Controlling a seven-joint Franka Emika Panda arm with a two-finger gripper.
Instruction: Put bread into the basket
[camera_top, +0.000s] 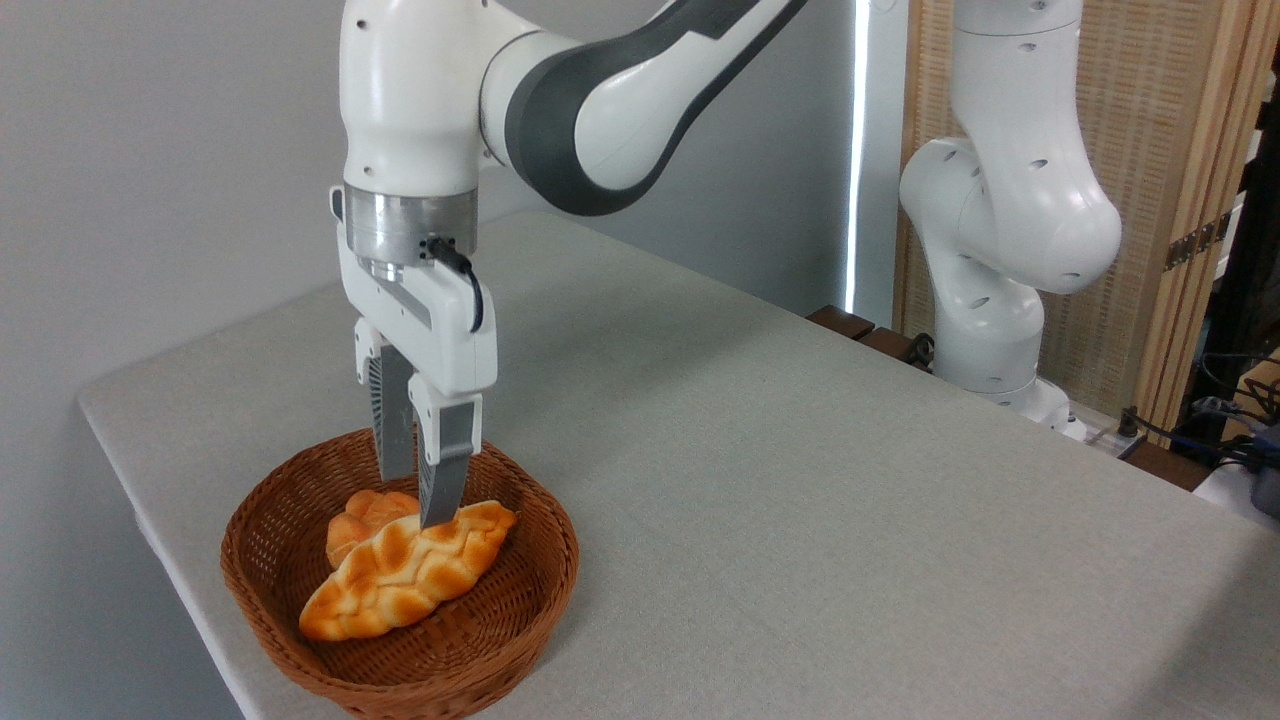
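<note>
The bread (405, 575), a glossy braided golden loaf, lies inside the round brown wicker basket (250, 560) at the table's front left. Its left end points down toward the front rim and its right end is raised. My gripper (416, 500) hangs straight down over that raised end, open, its fingers spread wide. The near fingertip (438, 515) overlaps the loaf's top edge. The far finger (393, 440) stands behind it, and its tip ends just above a small round bun (358, 520). The bun sits behind the loaf in the basket, partly hidden.
The grey cloth-covered table (750, 480) stretches away to the right and back. The arm's white base (1000, 300) stands beyond the far right edge, with cables and a wooden screen behind it. The basket sits close to the table's front left edge.
</note>
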